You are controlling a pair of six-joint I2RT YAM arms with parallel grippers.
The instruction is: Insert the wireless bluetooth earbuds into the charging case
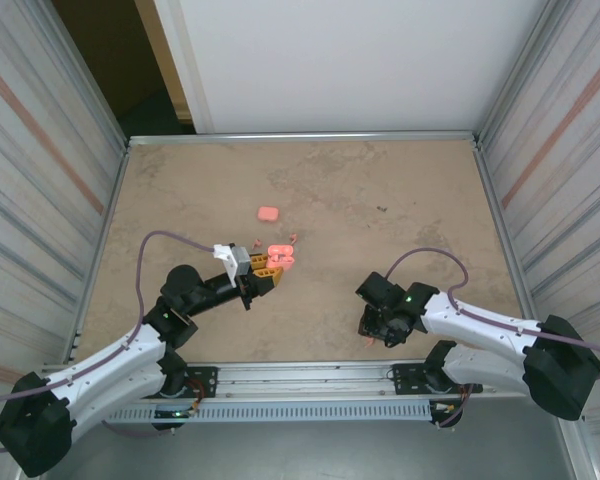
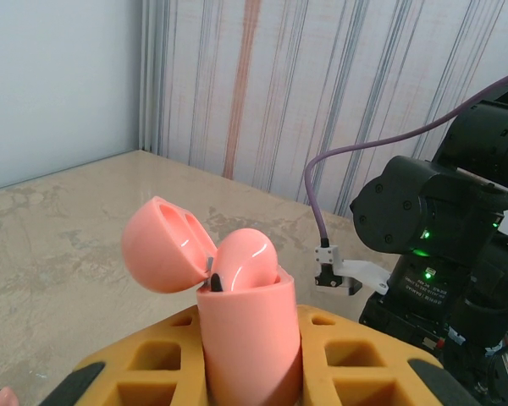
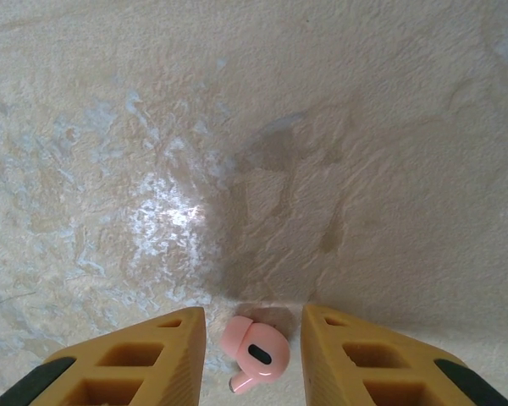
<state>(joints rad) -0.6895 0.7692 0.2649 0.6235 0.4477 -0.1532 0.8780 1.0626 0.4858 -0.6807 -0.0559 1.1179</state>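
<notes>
My left gripper is shut on the body of an open pink charging case, held upright above the table. Its lid hangs back to the left. One salmon-pink earbud sits in the case's mouth, its rounded top sticking out. From above, the case and left gripper are near the table's middle. My right gripper points straight down, open, with another earbud lying on the table between its yellow fingers, a gap on each side. It stands at the front right.
A second pink case, closed, lies farther back on the tan table. A tiny pink piece lies just behind the held case. The right arm shows close on the right in the left wrist view. Striped and white walls stand on three sides of the table.
</notes>
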